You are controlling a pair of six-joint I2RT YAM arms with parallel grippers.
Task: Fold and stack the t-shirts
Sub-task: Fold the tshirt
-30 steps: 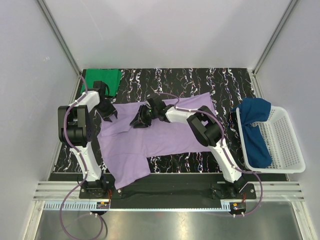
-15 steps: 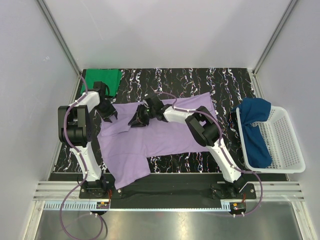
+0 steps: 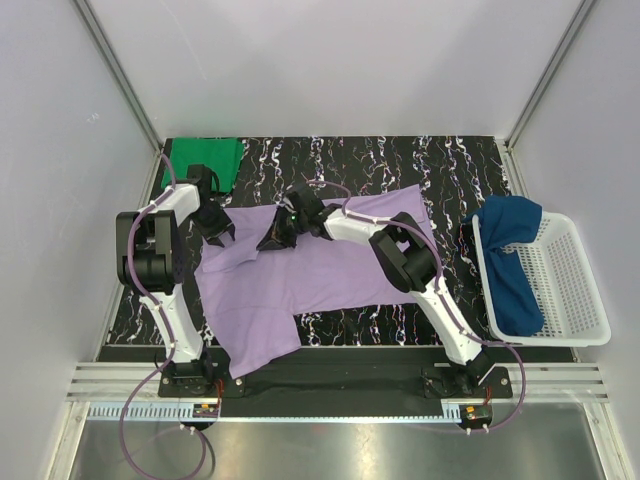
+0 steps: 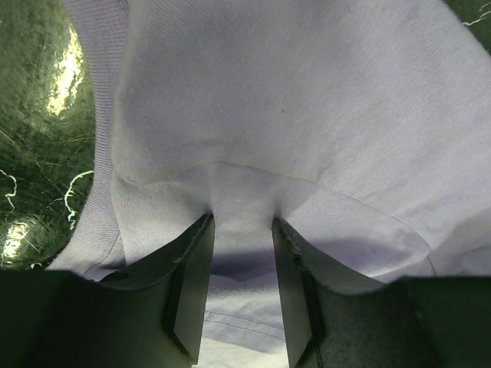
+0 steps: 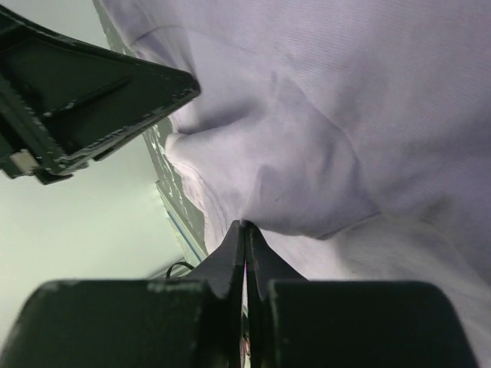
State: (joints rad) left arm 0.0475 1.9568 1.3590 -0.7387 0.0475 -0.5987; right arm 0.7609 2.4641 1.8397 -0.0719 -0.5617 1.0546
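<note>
The lavender t-shirt (image 3: 330,265) lies spread on the black marbled table (image 3: 400,160). My left gripper (image 3: 222,235) stands at its back left corner. In the left wrist view the left gripper (image 4: 242,218) is open, with its tips pressed on the lavender t-shirt (image 4: 291,100) and cloth showing in the gap. My right gripper (image 3: 270,243) is beside it, well in from the shirt's back edge. There the right gripper (image 5: 245,224) is shut on a raised fold of the lavender t-shirt (image 5: 307,153). A folded green t-shirt (image 3: 205,160) lies at the back left. The dark blue t-shirt (image 3: 510,262) hangs over the basket's rim.
A white mesh basket (image 3: 570,290) stands at the table's right edge with the blue shirt partly inside. The shirt's lower left part hangs past the table's near edge (image 3: 250,350). White walls enclose the table on three sides.
The right gripper has crept a little to the left over the shirt and has shut on a fold of the cloth. The left gripper has stayed in place.
</note>
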